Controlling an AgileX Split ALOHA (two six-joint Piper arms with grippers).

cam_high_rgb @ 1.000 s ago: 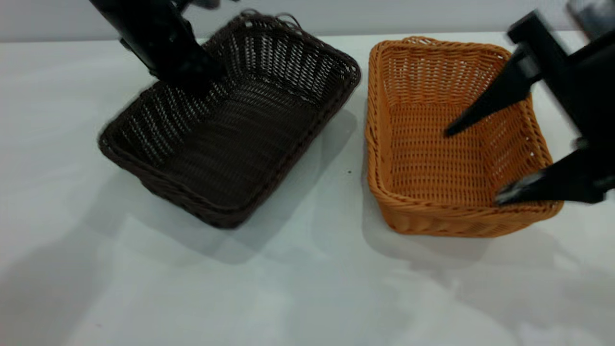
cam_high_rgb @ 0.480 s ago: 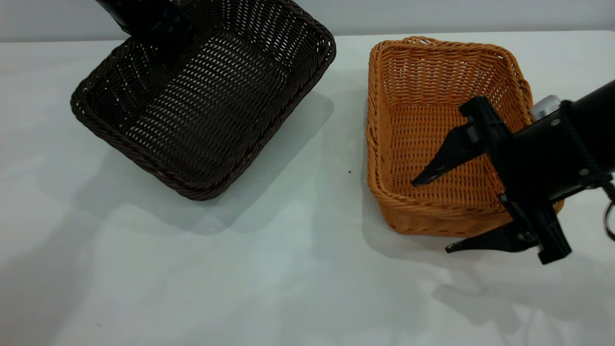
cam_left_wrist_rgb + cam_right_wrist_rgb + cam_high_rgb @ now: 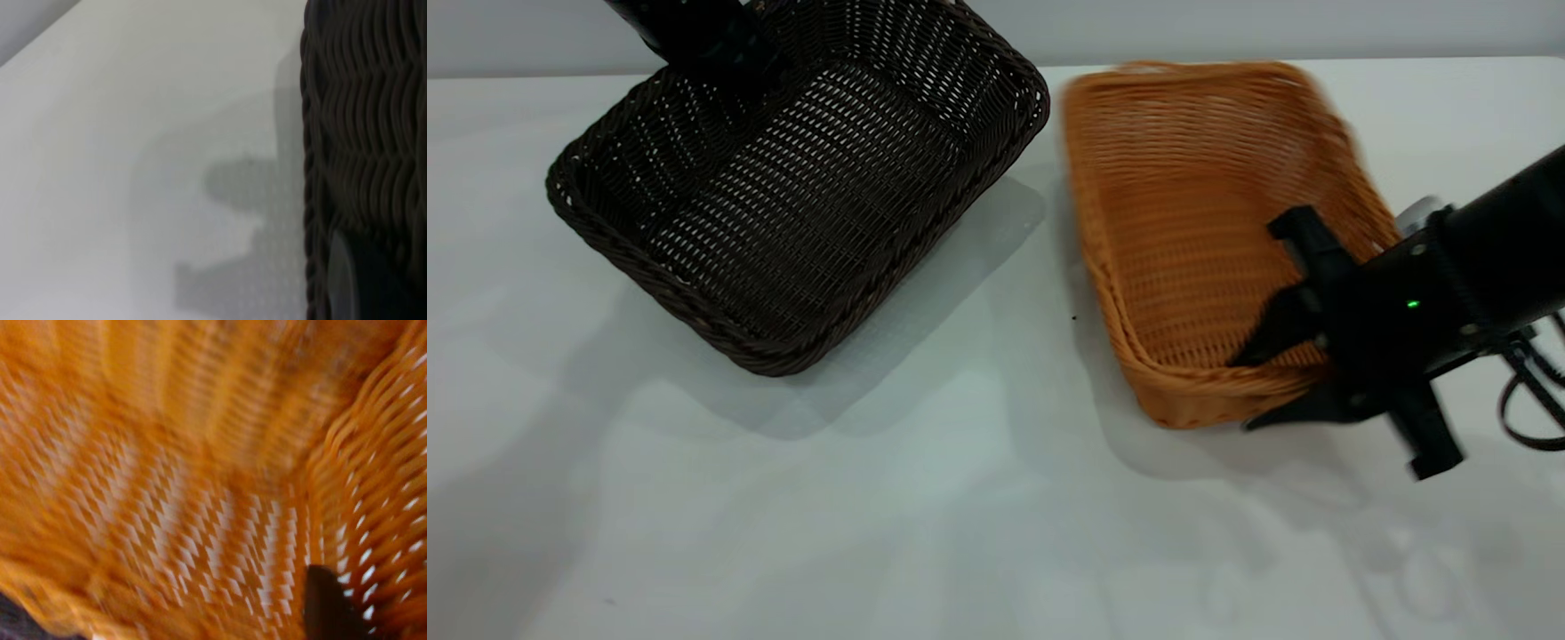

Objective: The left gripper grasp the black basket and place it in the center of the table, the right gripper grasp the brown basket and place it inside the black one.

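The black basket point(image 3: 800, 204) hangs tilted over the table point(image 3: 960, 498) at the back left, casting a shadow beneath it. My left gripper point(image 3: 725, 76) holds its far rim from above, and the fingertips are hidden by the weave. In the left wrist view the dark basket wall point(image 3: 367, 133) fills one side, with one finger point(image 3: 343, 280) against it. The brown basket point(image 3: 1183, 222) sits at the right, blurred with motion. My right gripper point(image 3: 1249, 391) is closing on its near rim, one finger inside and one outside. The right wrist view shows orange weave point(image 3: 167, 487) and one dark finger point(image 3: 327, 607).
The pale tabletop spreads wide in front of both baskets and in the gap between them. A small dark speck point(image 3: 1073, 317) lies between the baskets. Loose cable loops point(image 3: 1529, 400) hang off the right arm near the table's right side.
The right gripper came down and is closing from wide open onto the brown basket's near rim, and that basket has shifted left. The black basket rose and moved back-left in the left gripper.
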